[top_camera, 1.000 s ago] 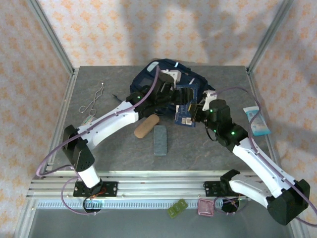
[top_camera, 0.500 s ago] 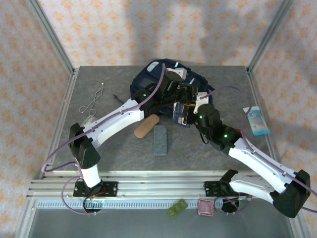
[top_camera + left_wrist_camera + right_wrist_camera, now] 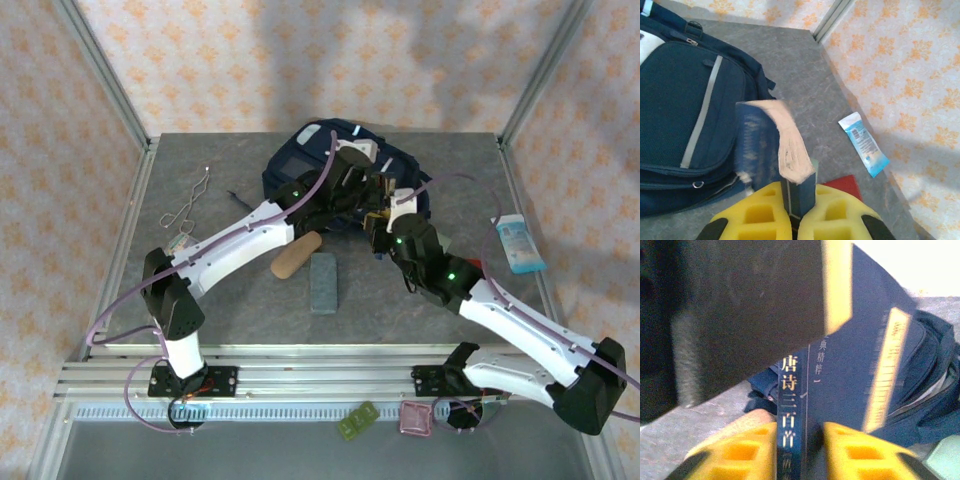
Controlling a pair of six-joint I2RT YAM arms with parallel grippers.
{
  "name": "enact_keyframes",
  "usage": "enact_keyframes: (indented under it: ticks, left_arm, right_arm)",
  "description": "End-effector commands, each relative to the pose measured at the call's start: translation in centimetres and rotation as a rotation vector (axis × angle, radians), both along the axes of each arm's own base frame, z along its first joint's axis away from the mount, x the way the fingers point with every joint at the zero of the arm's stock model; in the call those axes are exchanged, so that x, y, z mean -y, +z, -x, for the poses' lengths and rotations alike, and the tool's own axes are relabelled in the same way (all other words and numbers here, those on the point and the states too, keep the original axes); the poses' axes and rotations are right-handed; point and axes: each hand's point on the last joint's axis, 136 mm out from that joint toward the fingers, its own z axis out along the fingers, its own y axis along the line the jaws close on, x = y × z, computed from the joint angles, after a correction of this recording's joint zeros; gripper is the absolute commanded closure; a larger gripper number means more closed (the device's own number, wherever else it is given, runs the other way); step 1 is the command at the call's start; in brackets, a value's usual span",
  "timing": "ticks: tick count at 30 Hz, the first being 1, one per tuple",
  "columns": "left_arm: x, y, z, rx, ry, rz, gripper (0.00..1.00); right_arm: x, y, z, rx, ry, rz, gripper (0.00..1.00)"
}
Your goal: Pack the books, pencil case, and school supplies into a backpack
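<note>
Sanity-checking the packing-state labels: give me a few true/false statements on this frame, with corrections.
1. The left claw is shut on the dark blue book. True.
2. The tan case is inside the backpack. False: it lies on the table, beside the grey-blue case.
3. The pale blue packet lies on the table, apart from the backpack. True.
4. The bent wire rests on the backpack. False: it lies on the table, to the backpack's left.

Left gripper (image 3: 799, 212): jaws have closed onto the dark blue book (image 3: 785, 150). Right gripper (image 3: 800, 450): jaws have loosened, leaving a gap beside the book's spine. In the top view, both grippers have shifted toward upper centre, and the book's cover, previously exposed, is now mostly hidden over the backpack (image 3: 292, 165).
</note>
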Motion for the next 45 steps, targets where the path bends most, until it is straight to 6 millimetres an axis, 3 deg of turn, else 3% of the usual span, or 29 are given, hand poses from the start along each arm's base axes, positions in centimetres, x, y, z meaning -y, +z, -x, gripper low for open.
enact_keyframes:
  ticks: [1, 5, 10, 19, 24, 27, 35, 38, 40, 43, 44, 45]
  left_arm:
    - [-2.1, 1.9, -1.2, 0.077, 0.01, 0.006, 1.0]
    - [-3.3, 3.8, -0.8, 0.143, -0.099, 0.017, 1.0]
    - [-4.7, 5.2, 0.4, 0.182, -0.244, 0.058, 1.0]
    - [-9.0, 10.1, 3.9, 0.25, -0.497, 0.422, 1.0]
    - [-10.0, 12.2, 6.3, 0.264, -0.623, 0.57, 1.0]
    - [-10.1, 13.1, 7.8, 0.269, -0.697, 0.644, 1.0]
    - [-10.5, 14.4, 9.7, 0.254, -0.816, 0.797, 1.0]
    - [-10.4, 14.1, 9.2, 0.212, -0.831, 0.839, 1.0]
    - [-10.1, 13.2, 8.1, 0.174, -0.808, 0.842, 1.0]
    - [-9.7, 11.4, 6.1, 0.13, -0.738, 0.809, 1.0]
    - [-9.5, 10.6, 5.3, 0.122, -0.704, 0.78, 1.0]
    - [-9.4, 9.8, 4.4, 0.116, -0.664, 0.74, 0.99]
  right_arm:
    - [0.8, 3.9, 0.3, 0.095, -0.03, -0.093, 0.49]
    - [1.8, 4.3, 0.8, 0.084, 0.005, -0.174, 0.31]
    - [1.6, 4.9, 0.2, 0.037, 0.084, -0.31, 0.28]
    - [1.8, 6.4, -1.4, 0.02, 0.29, -0.486, 0.23]
    - [1.2, 8.0, 0.0, 0.032, 0.517, -0.588, 0.21]
    - [0.3, 8.0, 0.7, 0.007, 0.602, -0.578, 0.2]
    - [-1.1, 8.5, 3.4, -0.026, 0.805, -0.619, 0.2]
    - [-1.6, 9.1, 4.8, -0.04, 0.884, -0.632, 0.25]
    - [-1.6, 9.6, 5.5, -0.032, 0.907, -0.624, 0.36]
    - [-1.5, 10.4, 6.2, -0.01, 0.916, -0.617, 0.74]
    - [-1.4, 10.5, 6.2, -0.005, 0.908, -0.619, 0.95]
    - [-1.3, 10.5, 5.9, -0.003, 0.884, -0.619, 1.0]
